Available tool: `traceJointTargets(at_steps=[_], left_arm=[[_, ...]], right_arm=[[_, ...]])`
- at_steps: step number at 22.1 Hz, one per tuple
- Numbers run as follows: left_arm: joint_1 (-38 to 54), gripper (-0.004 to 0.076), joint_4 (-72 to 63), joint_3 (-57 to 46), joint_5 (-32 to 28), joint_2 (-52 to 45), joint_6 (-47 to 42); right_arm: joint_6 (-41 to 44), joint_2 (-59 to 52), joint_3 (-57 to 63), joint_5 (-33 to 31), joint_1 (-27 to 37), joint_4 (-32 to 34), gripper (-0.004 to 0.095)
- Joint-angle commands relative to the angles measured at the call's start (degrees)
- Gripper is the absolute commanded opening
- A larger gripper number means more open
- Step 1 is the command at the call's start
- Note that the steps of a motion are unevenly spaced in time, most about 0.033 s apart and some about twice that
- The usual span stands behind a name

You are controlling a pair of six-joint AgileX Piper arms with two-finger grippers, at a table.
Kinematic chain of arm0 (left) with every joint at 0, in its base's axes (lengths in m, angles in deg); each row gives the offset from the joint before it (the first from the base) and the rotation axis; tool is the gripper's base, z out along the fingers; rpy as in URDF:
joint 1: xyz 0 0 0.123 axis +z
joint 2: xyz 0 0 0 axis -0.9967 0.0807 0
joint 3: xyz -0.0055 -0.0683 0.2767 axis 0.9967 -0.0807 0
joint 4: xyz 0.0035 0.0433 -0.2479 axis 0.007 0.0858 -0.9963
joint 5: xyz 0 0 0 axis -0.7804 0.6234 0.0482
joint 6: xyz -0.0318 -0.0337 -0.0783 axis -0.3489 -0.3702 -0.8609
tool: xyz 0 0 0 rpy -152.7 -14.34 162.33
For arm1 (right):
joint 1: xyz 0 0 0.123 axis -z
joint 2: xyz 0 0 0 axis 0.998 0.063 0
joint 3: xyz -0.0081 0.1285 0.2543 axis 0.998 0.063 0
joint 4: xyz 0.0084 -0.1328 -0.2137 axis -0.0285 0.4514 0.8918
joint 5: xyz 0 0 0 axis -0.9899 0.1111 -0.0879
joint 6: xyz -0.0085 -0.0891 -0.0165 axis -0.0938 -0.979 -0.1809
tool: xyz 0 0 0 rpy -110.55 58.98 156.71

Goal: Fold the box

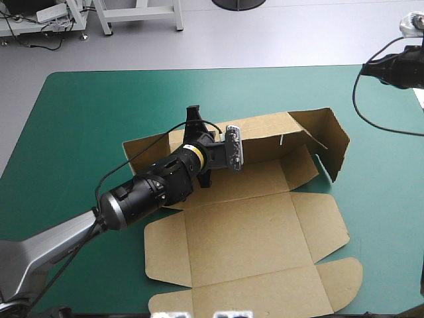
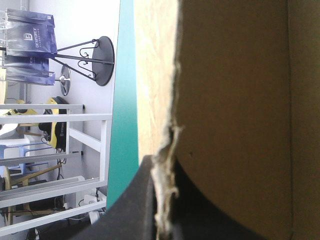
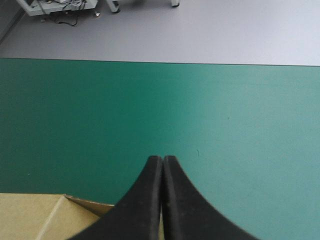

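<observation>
The brown box (image 1: 252, 232) lies at the table's middle as a cut sheet, its broad near panels flat. Its far wall (image 1: 265, 129) and right side wall (image 1: 329, 142) stand raised. My left gripper (image 1: 194, 122) is at the far wall's left part, shut on the board. In the left wrist view the board's frayed edge (image 2: 165, 165) runs between the black fingers (image 2: 135, 205) of the left gripper (image 2: 162, 200). My right gripper (image 1: 366, 68) hovers shut beyond the box's right far corner, touching nothing. In the right wrist view the right gripper (image 3: 162, 161) forms one pointed arch above a box corner (image 3: 40, 215).
The teal-green cover (image 1: 73, 132) shows on every side of the box but the near one, widest to the left and beyond the far wall. The box's near flaps (image 1: 341, 281) reach close to the table's front edge. Grey floor lies past the far edge (image 3: 200, 61).
</observation>
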Motion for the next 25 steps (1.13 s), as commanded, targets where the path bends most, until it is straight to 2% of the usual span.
traceJointTargets(at_steps=[1, 4, 11, 18, 25], left_arm=[[-2.8, -0.0006, -0.4, 0.9, 0.8, -1.7, -1.4], [-3.9, -0.0006, 0.2, 0.9, 0.9, -1.7, -1.4], [-3.9, -0.0006, 1.6, 0.9, 2.7, -1.7, -1.4], [-3.9, -0.0006, 3.0, 0.9, 3.3, -0.8, -3.2], [-3.9, -0.0006, 3.0, 0.9, 3.9, 0.4, -3.2]], right_arm=[[-1.2, 5.4, -9.0, -4.5, 0.2, -5.6, -0.0025], [-1.6, 11.8, -13.9, -10.0, 0.2, -8.2, -0.0025], [-4.2, 19.2, -13.0, -10.1, -0.1, -8.5, -0.0025], [-14.3, 21.1, 0.1, -10.1, -2.0, -10.4, -0.0025], [-16.2, 20.7, 5.0, -10.1, -2.0, -10.9, -0.0025]])
